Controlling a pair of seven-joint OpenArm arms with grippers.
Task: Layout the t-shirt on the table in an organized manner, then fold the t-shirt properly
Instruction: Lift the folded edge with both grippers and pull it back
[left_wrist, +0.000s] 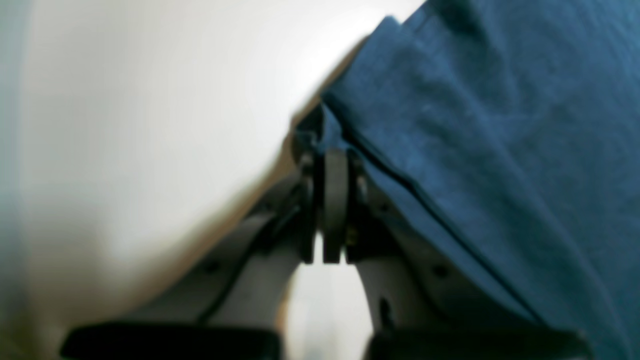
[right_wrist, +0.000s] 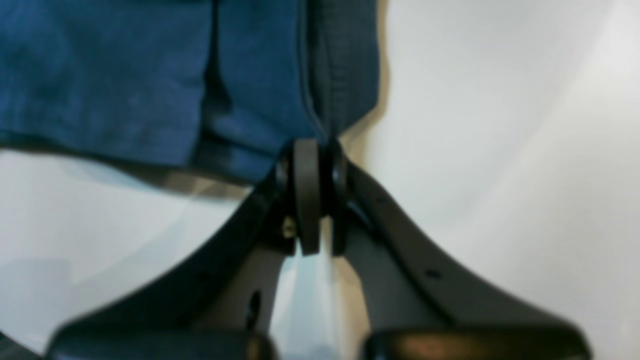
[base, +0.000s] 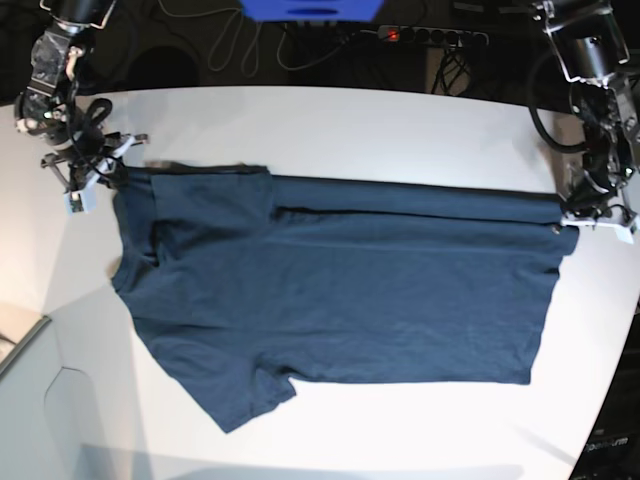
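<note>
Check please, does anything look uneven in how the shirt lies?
Yes. The t-shirt lies uneven on the table: in the base view, its lower left corner sticks out in a crumpled point, while the lower right side ends in a fairly straight edge.

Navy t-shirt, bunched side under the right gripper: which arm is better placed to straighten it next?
Probably the right: its gripper already pinches the t-shirt at that bunched side, while the left gripper holds the opposite corner.
</note>
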